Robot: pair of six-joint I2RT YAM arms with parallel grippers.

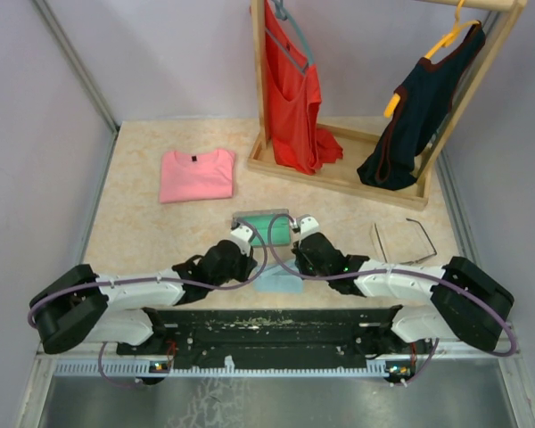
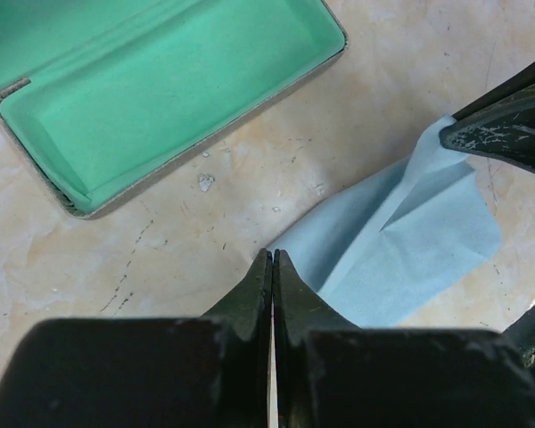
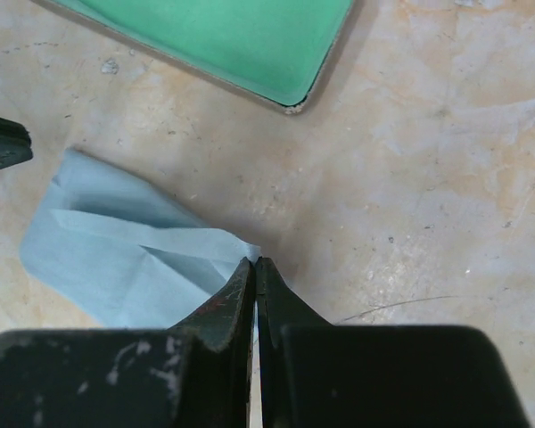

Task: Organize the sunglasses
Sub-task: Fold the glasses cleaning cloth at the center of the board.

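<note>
Right pincer clenched on blue cloth corner, left pincer clenched at its edge, sunglasses lying centre-right.

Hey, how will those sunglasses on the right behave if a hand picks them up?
The sunglasses look thin and wiry, so probably light and easily bent. Their long arms are spread open, so they may swing or snag. They lie flat, so rolling seems unlikely.

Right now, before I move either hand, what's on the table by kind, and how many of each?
Clothes: 3 (pink shirt, red top, dark top)
Clothes rack: 1
Sunglasses: 1
Glasses case: 1
Cleaning cloth: 1
Total: 7
</note>
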